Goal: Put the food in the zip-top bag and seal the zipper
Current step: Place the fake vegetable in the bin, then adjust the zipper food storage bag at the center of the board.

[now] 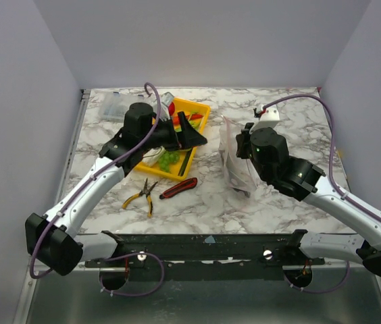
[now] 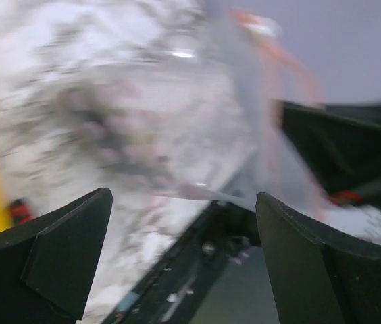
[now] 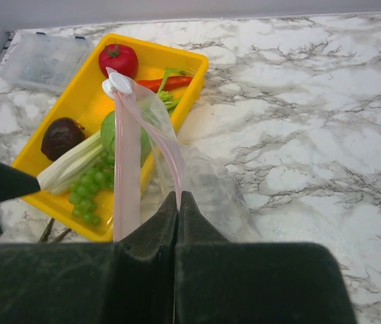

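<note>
The zip-top bag [image 3: 211,182] hangs clear and floppy from my right gripper [image 3: 178,196], which is shut on one side of its pink zipper [image 3: 126,169]. A white slider [image 3: 116,84] sits at the strip's far end. The food lies in the yellow tray [image 3: 82,101]: red tomato [image 3: 117,59], dark eggplant [image 3: 62,137], leek [image 3: 72,165], green grapes [image 3: 89,192] and cabbage [image 3: 111,131]. My left gripper [image 1: 194,131] hovers over the tray's right edge, pointing at the bag [image 1: 234,162]. Its view is blurred, and the left gripper [image 2: 184,196] stands open with nothing between its fingers.
Yellow-handled pliers [image 1: 143,196] and a red-black utility knife [image 1: 178,187] lie on the marble in front of the tray [image 1: 200,108]. A clear hard box [image 1: 113,104] sits at the back left. Grey walls close in the table.
</note>
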